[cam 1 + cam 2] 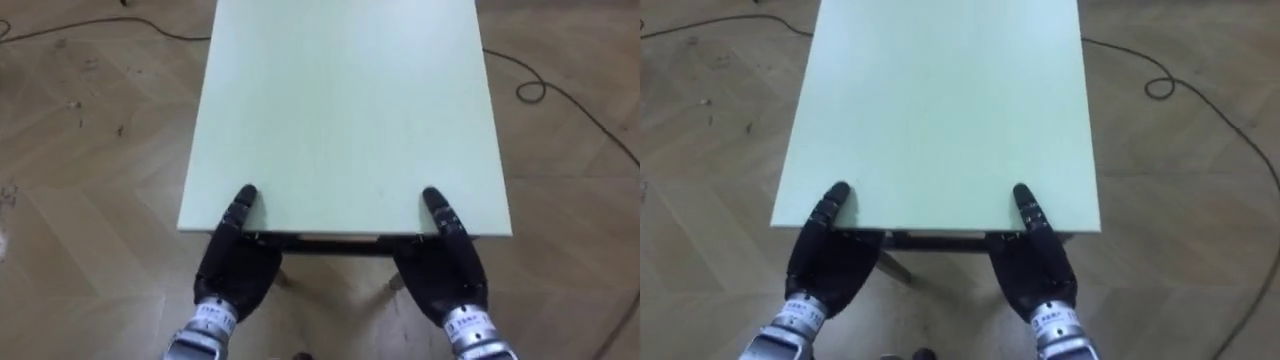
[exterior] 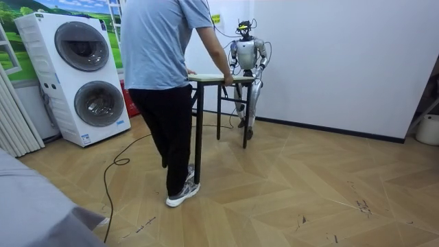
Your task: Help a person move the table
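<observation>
Clamping table [image 1: 345, 100] edge, both robot hands [image 1: 235, 265] [image 1: 445, 270]

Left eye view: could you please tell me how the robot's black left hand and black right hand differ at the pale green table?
The black left hand sits by the near left corner of the pale green rectangular table; the black right hand by its near right corner. The left hand slants toward the view's right, the right hand toward its left. Both overlap the table's near edge, level with each other, above silvery wrists.
</observation>
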Tool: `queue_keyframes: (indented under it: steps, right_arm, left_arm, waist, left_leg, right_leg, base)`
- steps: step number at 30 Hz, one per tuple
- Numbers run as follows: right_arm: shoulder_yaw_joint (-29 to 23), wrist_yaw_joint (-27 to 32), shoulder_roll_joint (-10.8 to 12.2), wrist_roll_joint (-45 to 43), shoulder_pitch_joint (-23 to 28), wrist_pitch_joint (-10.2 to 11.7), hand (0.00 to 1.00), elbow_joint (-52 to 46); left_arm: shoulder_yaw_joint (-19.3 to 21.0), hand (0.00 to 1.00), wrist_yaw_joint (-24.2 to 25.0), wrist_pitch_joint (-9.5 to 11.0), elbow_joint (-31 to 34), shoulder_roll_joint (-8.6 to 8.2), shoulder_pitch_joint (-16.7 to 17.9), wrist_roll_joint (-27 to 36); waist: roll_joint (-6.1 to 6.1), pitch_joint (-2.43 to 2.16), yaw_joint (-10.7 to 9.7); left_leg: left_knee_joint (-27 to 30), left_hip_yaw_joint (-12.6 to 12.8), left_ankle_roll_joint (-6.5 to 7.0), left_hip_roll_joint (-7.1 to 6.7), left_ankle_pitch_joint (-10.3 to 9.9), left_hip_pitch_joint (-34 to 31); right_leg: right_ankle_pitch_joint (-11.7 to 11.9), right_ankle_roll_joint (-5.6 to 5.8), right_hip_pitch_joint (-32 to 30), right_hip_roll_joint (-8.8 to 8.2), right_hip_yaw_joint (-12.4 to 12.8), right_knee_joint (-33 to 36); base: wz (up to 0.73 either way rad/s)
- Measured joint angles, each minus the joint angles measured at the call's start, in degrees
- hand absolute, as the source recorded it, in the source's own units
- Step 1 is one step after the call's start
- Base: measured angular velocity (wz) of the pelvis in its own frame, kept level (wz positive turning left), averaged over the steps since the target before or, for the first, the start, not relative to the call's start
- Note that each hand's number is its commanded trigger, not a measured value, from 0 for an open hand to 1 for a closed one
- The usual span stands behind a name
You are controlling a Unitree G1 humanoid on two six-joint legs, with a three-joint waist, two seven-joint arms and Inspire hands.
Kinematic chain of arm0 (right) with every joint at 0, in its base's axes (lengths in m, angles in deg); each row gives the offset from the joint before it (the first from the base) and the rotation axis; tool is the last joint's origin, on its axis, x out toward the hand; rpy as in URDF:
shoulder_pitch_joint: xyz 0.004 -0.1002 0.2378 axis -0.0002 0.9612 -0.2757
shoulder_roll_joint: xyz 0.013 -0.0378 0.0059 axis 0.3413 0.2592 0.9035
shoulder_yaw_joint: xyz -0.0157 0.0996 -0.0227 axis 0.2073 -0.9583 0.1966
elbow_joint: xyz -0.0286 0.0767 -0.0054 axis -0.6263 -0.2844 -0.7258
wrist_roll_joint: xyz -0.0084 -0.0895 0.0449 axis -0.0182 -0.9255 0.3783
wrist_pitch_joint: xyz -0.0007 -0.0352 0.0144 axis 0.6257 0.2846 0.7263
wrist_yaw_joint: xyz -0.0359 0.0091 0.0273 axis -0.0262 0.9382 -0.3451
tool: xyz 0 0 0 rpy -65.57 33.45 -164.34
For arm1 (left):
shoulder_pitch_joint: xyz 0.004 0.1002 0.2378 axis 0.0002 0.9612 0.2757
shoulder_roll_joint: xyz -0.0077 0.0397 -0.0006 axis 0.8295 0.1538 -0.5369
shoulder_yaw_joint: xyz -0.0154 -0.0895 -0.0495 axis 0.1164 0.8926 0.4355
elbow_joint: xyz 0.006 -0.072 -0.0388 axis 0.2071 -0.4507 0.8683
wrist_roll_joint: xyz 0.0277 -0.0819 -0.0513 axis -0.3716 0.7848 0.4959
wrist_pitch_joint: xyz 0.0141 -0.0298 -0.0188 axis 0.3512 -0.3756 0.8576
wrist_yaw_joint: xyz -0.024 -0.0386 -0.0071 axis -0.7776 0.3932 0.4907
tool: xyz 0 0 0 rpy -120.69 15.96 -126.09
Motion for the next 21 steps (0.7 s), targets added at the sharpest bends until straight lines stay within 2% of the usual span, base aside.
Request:
queue_keyframes:
  steps: [1,2,3,4,5,6,7,8,9,10,11,12,13,14,15,16,17,18,19,20,21]
  right_arm:
    - [0.0,-0.1,0.2,0.0,0.1,-0.3,1.0,0.8]
    - [0.0,-0.1,0.3,0.1,0.3,-0.5,1.0,1.1]
    - [0.0,-0.1,0.3,0.2,0.9,-0.9,1.0,1.3]
    - [0.0,-0.3,0.4,0.2,1.6,-0.7,1.0,1.4]
    - [0.0,-0.4,0.6,0.2,2.0,-0.5,1.0,1.4]
    - [0.0,-0.6,0.9,0.3,2.8,0.2,1.0,1.5]
    - [0.0,-0.7,0.8,0.9,3.0,0.1,1.0,1.4]
    - [0.0,-0.7,0.5,1.2,3.0,0.1,1.0,1.4]
    - [0.2,-0.7,0.3,1.3,2.9,-0.1,1.0,1.8]
    - [0.4,-0.7,0.1,1.3,3.0,-0.1,1.0,1.9]
    - [0.7,-0.7,-0.2,1.2,2.9,0.0,1.0,1.9]
    - [1.3,-0.5,-0.5,1.3,2.6,-0.1,1.0,1.9]
    - [1.3,-0.5,-0.6,1.1,2.6,0.0,1.0,1.9]
    - [1.3,-0.5,-0.6,0.9,2.6,0.1,1.0,1.8]
    - [1.2,-0.5,-0.5,0.7,2.5,0.1,1.0,1.7]
    - [1.1,-0.5,-0.6,0.4,2.5,0.2,1.0,1.3]
    - [1.1,-0.5,-0.8,0.4,2.3,0.2,1.0,1.3]
    - [1.2,-0.5,-1.2,0.5,1.7,0.4,1.0,1.2]
    - [1.4,-0.1,-1.4,0.8,1.4,0.9,1.0,1.2]
    - [1.6,0.0,-1.5,0.8,1.5,1.0,1.0,1.2]
    - [2.0,0.0,-1.8,0.7,1.9,1.9,1.0,1.2]
  left_arm:
    - [0.0,1.0,0.0,-0.1,-0.2,0.16,0.5,-0.1]
    - [-0.1,1.0,0.0,-0.2,-0.3,0.23,0.8,-0.2]
    - [-0.1,1.0,0.0,-0.4,-0.3,0.39,1.4,-0.2]
    - [-0.2,1.0,0.0,-0.9,-0.3,0.47,1.7,-0.7]
    - [-0.3,1.0,0.0,-1.0,-0.3,0.49,1.8,-0.7]
    - [-0.5,1.0,-0.1,-1.3,-0.4,0.5,1.8,-1.2]
    - [-0.6,1.0,-0.1,-1.3,-0.4,0.51,1.7,-1.3]
    - [-0.6,1.0,-0.1,-1.3,-0.4,0.42,1.7,-1.4]
    - [-0.6,1.0,-0.1,-1.3,-0.4,0.14,2.3,-1.4]
    - [-0.5,1.0,0.1,-1.3,-0.4,-0.27,3.3,-1.2]
    - [-0.5,1.0,0.1,-1.3,-0.4,-0.37,3.6,-1.1]
    - [-0.4,1.0,0.2,-1.3,-0.4,-0.36,4.1,-0.6]
    - [-0.4,1.0,0.3,-1.3,-0.4,-0.64,4.3,-0.6]
    - [-0.3,1.0,0.3,-1.3,-0.3,-0.85,4.4,-0.7]
    - [-0.2,1.0,0.3,-1.3,-0.2,-1.08,4.4,-0.7]
    - [-0.1,1.0,0.3,-1.3,-0.1,-1.29,4.4,-0.8]
    - [0.0,1.0,0.3,-1.3,-0.1,-1.52,4.4,-0.9]
    - [0.1,1.0,0.1,-1.2,0.1,-1.99,4.2,-1.1]
    - [0.0,1.0,-0.7,-1.2,0.1,-2.04,3.7,-1.1]
    - [-0.1,1.0,-1.2,-1.1,0.1,-2.04,3.8,-1.0]
    - [-0.5,1.0,-1.8,-1.1,0.1,-2.07,3.9,-0.8]
  waist:
    - [0.03,-0.02,0.9]
    - [0.04,-0.02,1.5]
    - [0.13,-0.04,2.4]
    - [0.48,-0.01,3.2]
    - [0.59,0.01,3.4]
    - [0.93,0.09,4.6]
    - [1.05,0.02,5.3]
    - [1.43,0.07,5.2]
    - [2.12,0.22,6.1]
    - [3.21,0.23,7.6]
    - [3.79,0.22,8.1]
    - [4.71,0.2,8.2]
    - [5.47,0.05,8.2]
    - [5.75,-0.13,8.2]
    - [6.28,-0.09,7.4]
    - [6.58,-0.16,7.0]
    - [6.93,-0.2,7.0]
    - [7.74,-0.13,6.7]
    - [7.28,-0.07,6.2]
    - [7.0,-0.2,5.5]
    - [7.12,-0.19,4.3]
  left_leg:
    - [-1.0,-0.1,-0.69,1.11,1.2,0.3]
    - [-1.6,-0.1,-1.14,1.77,1.8,0.6]
    - [-3.2,-0.4,-1.92,2.34,3.5,1.4]
    - [-5.3,-2.0,-3.08,2.87,5.9,1.9]
    - [-6.7,-3.2,-3.82,2.98,7.4,2.2]
    - [-10.9,-5.2,-6.03,3.54,10.9,3.6]
    - [-16.3,-7.2,-9.56,4.11,15.7,5.0]
    - [-16.6,-7.4,-10.34,4.85,16.4,5.0]
    - [-10.3,-6.5,-9.15,6.3,10.7,4.9]
    - [0.0,-5.3,-7.96,7.9,3.1,4.5]
    - [5.0,-5.1,-8.08,8.58,0.0,4.5]
    - [13.6,-5.0,-8.19,9.79,-4.0,4.8]
    - [19.6,-5.1,-8.58,10.63,-6.2,6.2]
    - [21.7,-5.1,-8.66,11.17,-7.1,7.4]
    - [24.7,-5.2,-8.75,12.31,-7.6,10.2]
    - [25.8,-5.0,-9.07,13.45,-7.3,14.0]
    - [25.5,-5.1,-9.19,14.01,-7.0,16.3]
    - [22.3,-5.2,-10.0,14.71,-8.0,19.2]
    - [18.0,-4.2,-10.53,13.52,-9.0,20.4]
    - [15.4,-4.4,-10.42,12.43,-8.8,21.3]
    - [9.5,-4.9,-10.45,10.98,-8.6,23.8]
  right_leg:
    - [0.6,-1.22,-0.2,1.16,0.6,-0.7]
    - [0.9,-1.84,-0.3,1.66,0.6,-1.0]
    - [1.7,-3.24,-0.2,2.77,0.5,-2.0]
    - [2.6,-4.57,-0.3,4.07,0.5,-2.9]
    - [3.1,-5.11,-0.4,4.64,0.4,-3.2]
    - [4.4,-6.25,-1.0,5.97,0.3,-3.7]
    - [6.2,-7.54,-1.9,6.76,-0.7,-4.6]
    - [7.0,-8.26,-2.4,6.71,-1.6,-4.9]
    - [7.9,-8.91,-2.9,7.02,-3.8,-4.5]
    - [8.9,-9.45,-3.2,7.61,-5.6,-4.5]
    - [9.3,-9.68,-3.4,7.85,-6.5,-4.5]
    - [9.9,-10.13,-3.8,8.23,-8.9,-4.5]
    - [10.3,-10.63,-4.5,8.68,-10.6,-4.2]
    - [10.4,-10.84,-4.7,9.01,-11.0,-3.9]
    - [10.4,-11.17,-5.8,9.43,-12.0,-2.8]
    - [10.1,-11.57,-7.3,9.56,-12.2,-1.1]
    - [10.0,-11.63,-8.0,9.75,-12.2,-0.1]
    - [9.9,-11.61,-9.7,9.97,-12.6,1.8]
    - [10.2,-11.78,-11.3,8.89,-11.7,3.8]
    - [10.6,-11.96,-11.9,8.46,-11.3,4.6]
    - [11.9,-12.59,-12.3,7.94,-10.1,5.1]
  base:
    - [-0.26]
    - [-0.35]
    - [-0.26]
    - [-0.11]
    - [0.0]
    - [0.0]
    - [0.0]
    - [-0.21]
    - [-0.52]
    - [-0.71]
    - [-0.62]
    - [-0.29]
    - [-0.1]
    - [0.17]
    - [0.18]
    - [0.12]
    - [0.0]
    - [0.12]
    - [0.25]
    - [0.49]
    - [0.52]
